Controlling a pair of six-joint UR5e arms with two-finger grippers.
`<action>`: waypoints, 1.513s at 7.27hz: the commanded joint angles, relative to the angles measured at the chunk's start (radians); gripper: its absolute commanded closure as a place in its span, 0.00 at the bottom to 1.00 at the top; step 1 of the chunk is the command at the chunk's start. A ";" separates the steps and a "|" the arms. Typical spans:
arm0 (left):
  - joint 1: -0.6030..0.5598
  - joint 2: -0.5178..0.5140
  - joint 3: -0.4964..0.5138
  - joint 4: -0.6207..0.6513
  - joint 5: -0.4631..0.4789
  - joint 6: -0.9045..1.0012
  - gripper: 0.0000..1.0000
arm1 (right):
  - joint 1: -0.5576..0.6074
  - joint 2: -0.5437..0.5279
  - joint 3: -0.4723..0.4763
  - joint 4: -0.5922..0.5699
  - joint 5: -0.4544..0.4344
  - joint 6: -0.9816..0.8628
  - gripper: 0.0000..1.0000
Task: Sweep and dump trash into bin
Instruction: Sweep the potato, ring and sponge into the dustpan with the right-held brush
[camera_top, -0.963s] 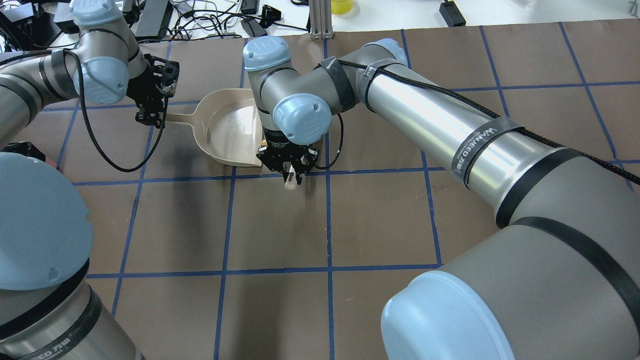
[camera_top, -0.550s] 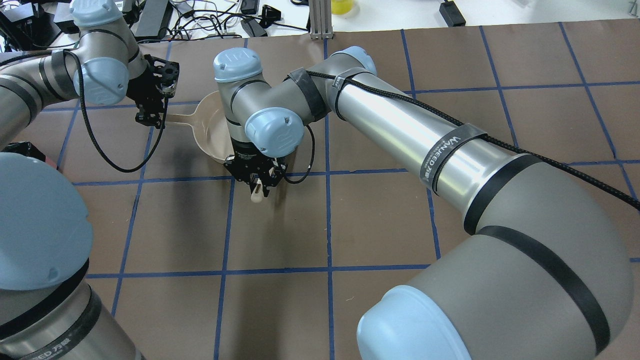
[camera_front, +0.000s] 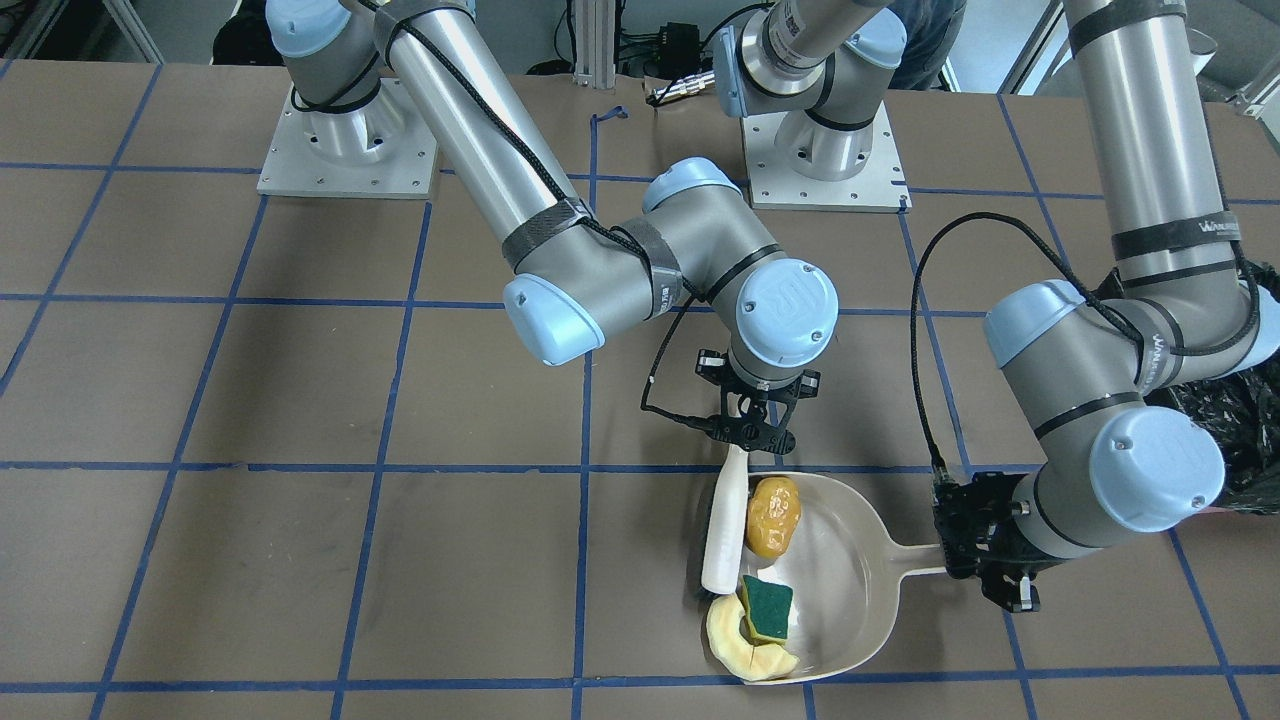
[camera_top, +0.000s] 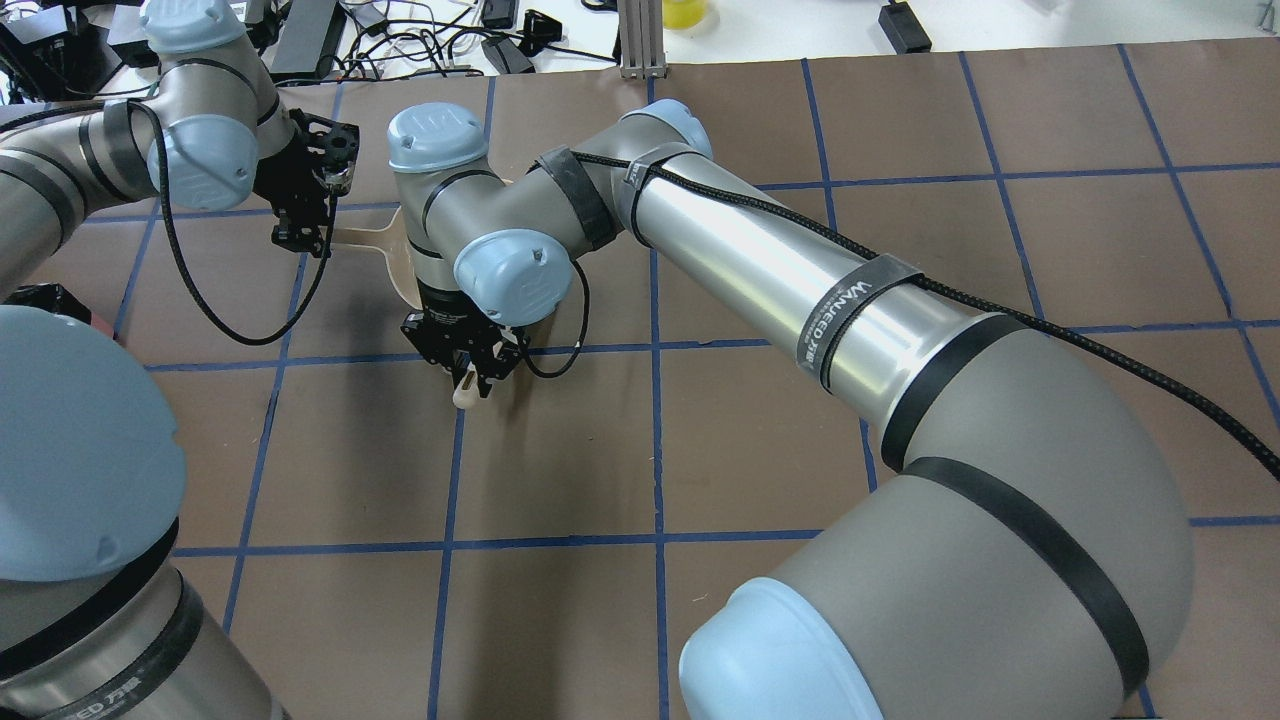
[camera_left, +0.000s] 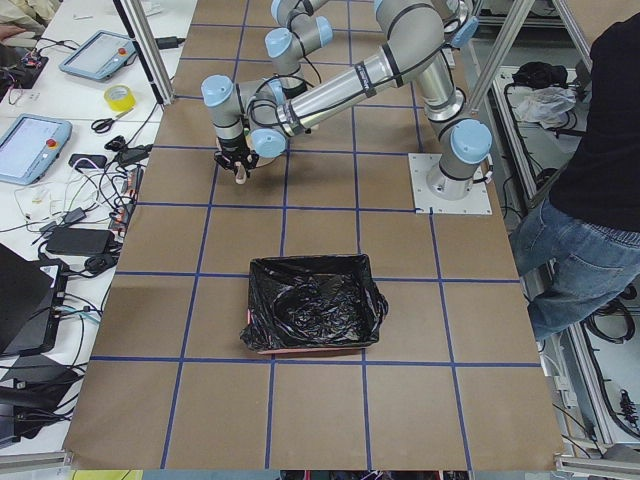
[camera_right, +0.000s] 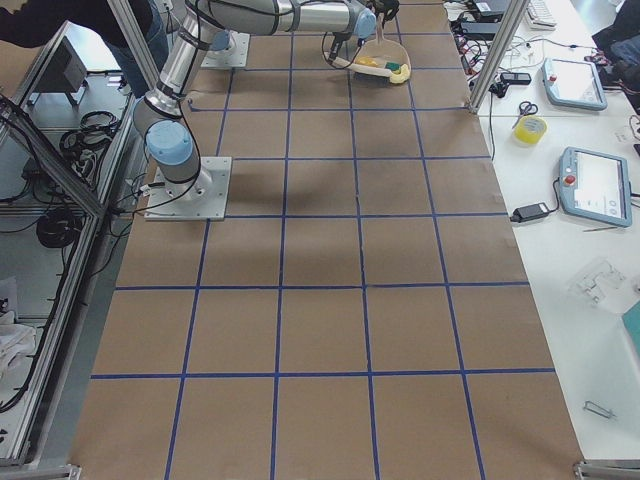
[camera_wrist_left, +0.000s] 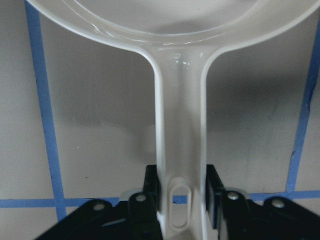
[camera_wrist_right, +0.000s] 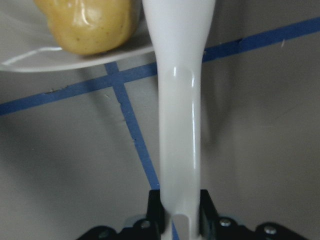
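The beige dustpan (camera_front: 850, 585) is held above the brown table. My left gripper (camera_front: 985, 575) is shut on its handle (camera_wrist_left: 180, 150). The orange-yellow lump (camera_front: 773, 515) and the green-topped sponge piece (camera_front: 768, 607) sit inside the pan near its mouth. The pale crescent slice (camera_front: 740, 640) lies at the pan's lip. My right gripper (camera_front: 750, 432) is shut on the white brush handle (camera_wrist_right: 180, 125), and the brush (camera_front: 722, 540) lies along the pan's mouth, beside the lump (camera_wrist_right: 87, 25). In the overhead view the right arm hides the pan except for its handle (camera_top: 365, 238). The bin (camera_left: 315, 315) stands apart on the robot's left side.
The bin's black bag (camera_front: 1225, 420) shows just behind my left arm's elbow. Cables and devices (camera_top: 420, 45) lie beyond the table's far edge. Blue tape lines grid the brown table (camera_front: 300, 400).
My right arm has carried the brush to the left in the overhead view, across the dustpan's mouth. The left gripper and the pan's handle have not moved.
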 joint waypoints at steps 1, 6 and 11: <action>0.001 0.000 0.000 0.000 -0.001 0.000 1.00 | 0.019 0.023 -0.046 -0.013 0.030 0.039 1.00; 0.000 0.000 0.000 0.000 -0.001 0.002 1.00 | 0.054 0.022 -0.068 -0.025 0.073 0.100 1.00; 0.004 0.002 0.000 0.000 -0.011 0.003 1.00 | 0.051 -0.118 -0.050 0.169 0.018 0.074 1.00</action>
